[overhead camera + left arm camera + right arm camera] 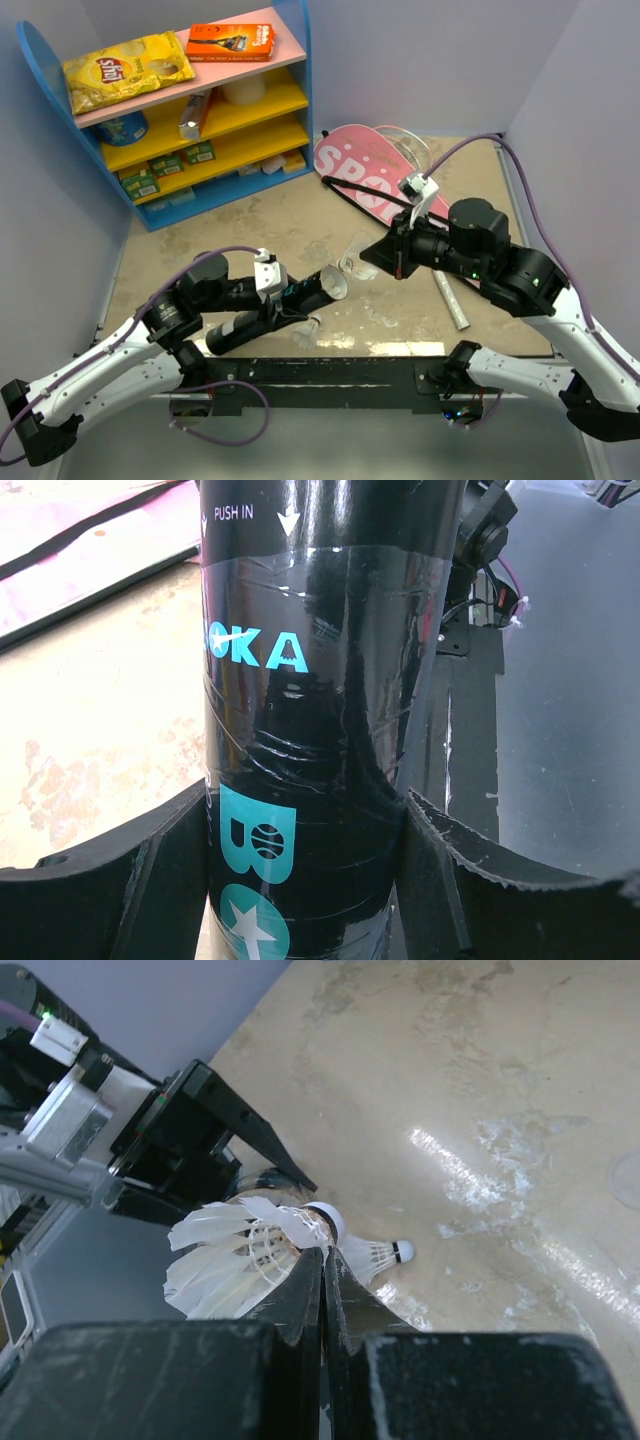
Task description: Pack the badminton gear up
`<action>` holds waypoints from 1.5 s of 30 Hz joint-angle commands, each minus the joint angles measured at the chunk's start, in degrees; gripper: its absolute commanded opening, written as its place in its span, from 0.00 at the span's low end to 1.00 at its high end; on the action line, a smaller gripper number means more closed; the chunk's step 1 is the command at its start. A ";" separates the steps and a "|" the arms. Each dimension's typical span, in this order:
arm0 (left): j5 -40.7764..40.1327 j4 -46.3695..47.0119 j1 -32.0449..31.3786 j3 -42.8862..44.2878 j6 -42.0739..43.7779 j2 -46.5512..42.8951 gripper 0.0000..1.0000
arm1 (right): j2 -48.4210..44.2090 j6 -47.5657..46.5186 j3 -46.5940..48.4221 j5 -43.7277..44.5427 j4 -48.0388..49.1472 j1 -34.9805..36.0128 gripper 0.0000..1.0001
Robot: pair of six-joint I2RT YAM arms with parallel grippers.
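**Lavender-walled booth, both arms loaded**

Beige surface (300,215), kinda stained, lavender walls all round. Blue shelf (40,60) sits in the far left corner w/ a yellow chip bag (125,70) and an orange box (230,42) on its top board.

Left hand (305,815) is clamped round the tube (300,700), approx mid-length, fingers (130,880) pressed against the black wall on both sides. Teal lettering on the tube shows in the wrist view. The tube is tilted, w/ its open end aimed toward the right hand. Can't tell if the low end touches the surface.

Right hand (322,1260) is pinched almost fully together on the feathers of a shuttlecock (240,1260), w/ the cork end facing the tube's mouth. In the top view the shuttlecock is just beside the mouth, not inside it, w/ a small gap between.

2nd shuttlecock (306,333) lies on the surface just beside the tube, on the near side, w/ neither hand on it.

Cover (365,175) lies flat at the far right, pink side up w/ the white lettering showing, behind the right arm. Racket (452,300) has its head over the cover and its grip on bare surface near the right arm. The middle of the shaft is hidden under that arm.
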 commanded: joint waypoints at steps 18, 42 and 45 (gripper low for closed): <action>0.52 3.73 -0.20 -0.08 0.68 -0.98 0.00 | 2.51 0.23 -10.69 -14.80 10.44 -0.06 0.00; -1.67 3.65 -0.20 -0.08 0.42 -2.56 0.00 | 15.34 6.12 -14.48 -5.04 21.69 11.19 0.15; -2.02 3.65 -0.29 0.01 0.51 -2.73 0.00 | 14.20 5.59 -13.69 -2.68 19.07 11.19 0.32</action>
